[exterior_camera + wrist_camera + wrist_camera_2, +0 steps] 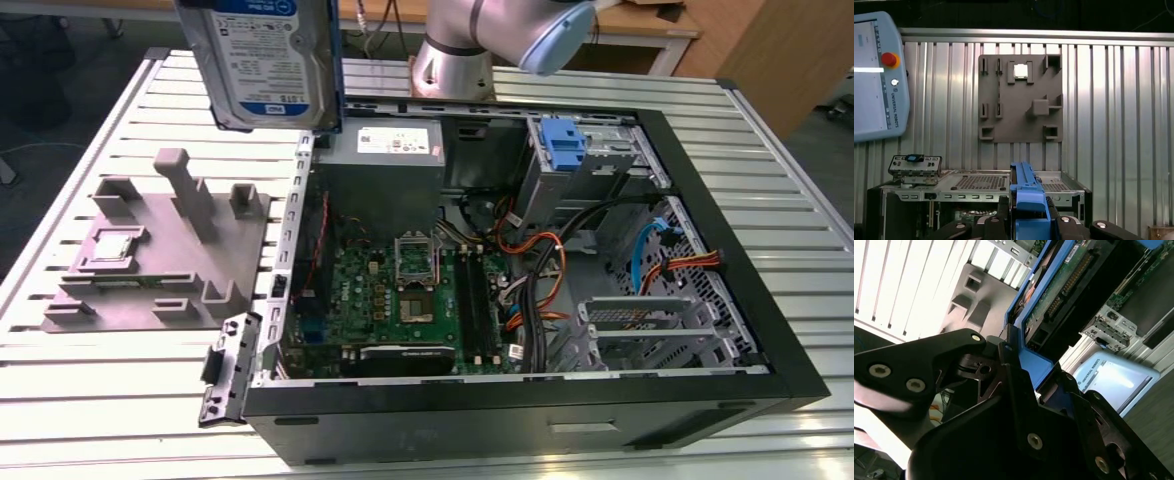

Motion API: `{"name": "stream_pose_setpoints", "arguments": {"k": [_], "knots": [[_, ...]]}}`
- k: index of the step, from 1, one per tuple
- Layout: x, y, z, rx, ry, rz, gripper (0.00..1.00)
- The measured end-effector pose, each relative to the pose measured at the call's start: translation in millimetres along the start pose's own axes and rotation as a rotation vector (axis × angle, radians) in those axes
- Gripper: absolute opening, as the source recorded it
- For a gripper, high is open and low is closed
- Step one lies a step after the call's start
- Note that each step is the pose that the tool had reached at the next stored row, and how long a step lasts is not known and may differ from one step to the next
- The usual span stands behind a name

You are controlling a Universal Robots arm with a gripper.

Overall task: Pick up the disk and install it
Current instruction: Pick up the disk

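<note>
The disk (260, 60), a silver-grey drive with a white and blue label in a blue carrier, hangs upright in the air at the exterior view's upper left. It is above the back left corner of the open computer case (507, 420). In both wrist views my gripper (1031, 367) (1029, 220) is shut on the blue carrier's edge, black fingers (1004, 347) on either side. The second wrist view shows the disk's green circuit-board underside (1064, 285). Inside the case stands a drive bay with a blue latch (567, 150).
A grey fixture plate (160, 250) (1021, 97) with raised posts lies on the slatted metal table (747, 130) beside the case. The grey power supply (387, 150), motherboard (400, 290) and cable bundles fill the case. A teach pendant (876, 75) lies on the table. The arm's base (461, 50) stands behind.
</note>
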State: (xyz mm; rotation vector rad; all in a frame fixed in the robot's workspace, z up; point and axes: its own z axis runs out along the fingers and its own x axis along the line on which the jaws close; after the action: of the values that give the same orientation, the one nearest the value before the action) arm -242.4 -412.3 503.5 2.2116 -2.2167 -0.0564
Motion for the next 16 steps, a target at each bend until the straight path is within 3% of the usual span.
{"name": "stream_pose_setpoints", "arguments": {"k": [5, 8, 13, 16], "knots": [[0.0, -10.6, -0.2, 0.0, 0.0, 0.0, 0.37], [0.5, -12.3, 0.1, 0.0001, -0.0001, 0.0, 0.37], [10.9, -13.1, 1.4, 0.0, -0.0001, 0.0, 0.37], [13.4, -21.2, 1.7, -0.0001, 0.0, 0.0, 0.37]]}}
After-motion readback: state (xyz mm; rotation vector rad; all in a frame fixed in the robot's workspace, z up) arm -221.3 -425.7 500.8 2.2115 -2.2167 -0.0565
